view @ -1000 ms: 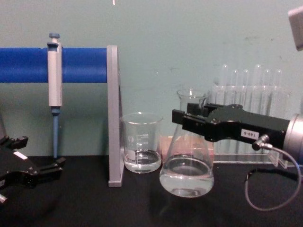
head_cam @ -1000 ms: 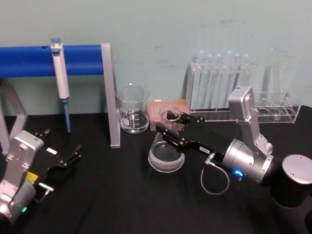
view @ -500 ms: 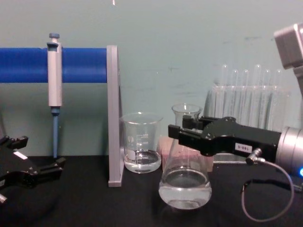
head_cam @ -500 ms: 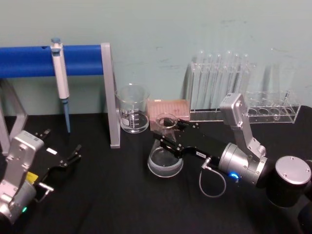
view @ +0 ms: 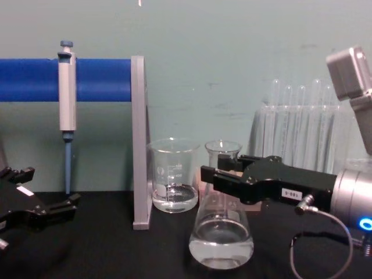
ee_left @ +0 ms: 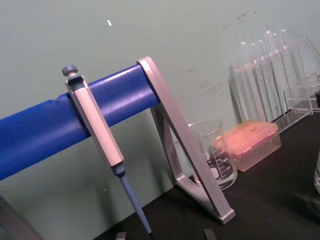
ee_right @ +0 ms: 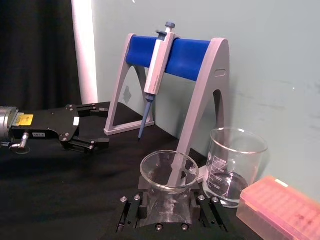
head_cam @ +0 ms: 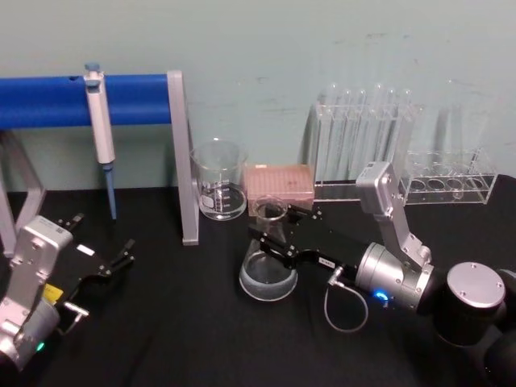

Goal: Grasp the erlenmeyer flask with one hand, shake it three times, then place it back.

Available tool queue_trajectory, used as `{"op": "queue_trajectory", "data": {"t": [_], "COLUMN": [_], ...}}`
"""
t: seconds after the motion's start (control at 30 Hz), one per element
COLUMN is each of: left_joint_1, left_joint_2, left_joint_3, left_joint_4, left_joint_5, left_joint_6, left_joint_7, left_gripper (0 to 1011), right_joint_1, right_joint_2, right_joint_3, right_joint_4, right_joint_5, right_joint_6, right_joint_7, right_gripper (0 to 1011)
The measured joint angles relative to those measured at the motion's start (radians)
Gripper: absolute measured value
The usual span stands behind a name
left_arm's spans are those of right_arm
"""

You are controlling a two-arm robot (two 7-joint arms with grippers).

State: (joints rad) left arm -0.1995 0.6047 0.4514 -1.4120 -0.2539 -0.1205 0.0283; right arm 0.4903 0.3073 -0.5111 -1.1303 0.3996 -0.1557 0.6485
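Right gripper [view: 216, 173] clenched on the neck of the erlenmeyer flask [view: 221, 241], which stands upright, mouth up, base below the fingers. Beaker [view: 172, 174] and pink box [head_cam: 278, 182] stand just beyond. Left gripper [head_cam: 113, 264] rests well apart, released.

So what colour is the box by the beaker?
The pipette tip box is pink, clearest in the head view.
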Motion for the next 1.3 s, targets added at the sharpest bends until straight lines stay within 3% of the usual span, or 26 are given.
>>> {"op": "queue_trajectory", "data": {"t": [0.77,1.3], "left_joint_1": [0.0,0.0], "left_joint_2": [0.0,0.0], "left_joint_3": [0.0,0.0], "left_joint_4": [0.0,0.0], "left_joint_5": [0.0,0.0], "left_joint_6": [0.0,0.0], "left_joint_7": [0.0,0.0], "left_gripper": [1001,1001], "right_joint_1": [0.043,0.048], "right_joint_2": [-0.046,-0.052], "right_joint_3": [-0.022,-0.027], "right_joint_4": [0.122,0.143], "right_joint_5": [-0.002,0.002], "right_joint_6": [-0.054,-0.053], "right_joint_7": [0.06,0.077], "right_gripper": [458,458]}}
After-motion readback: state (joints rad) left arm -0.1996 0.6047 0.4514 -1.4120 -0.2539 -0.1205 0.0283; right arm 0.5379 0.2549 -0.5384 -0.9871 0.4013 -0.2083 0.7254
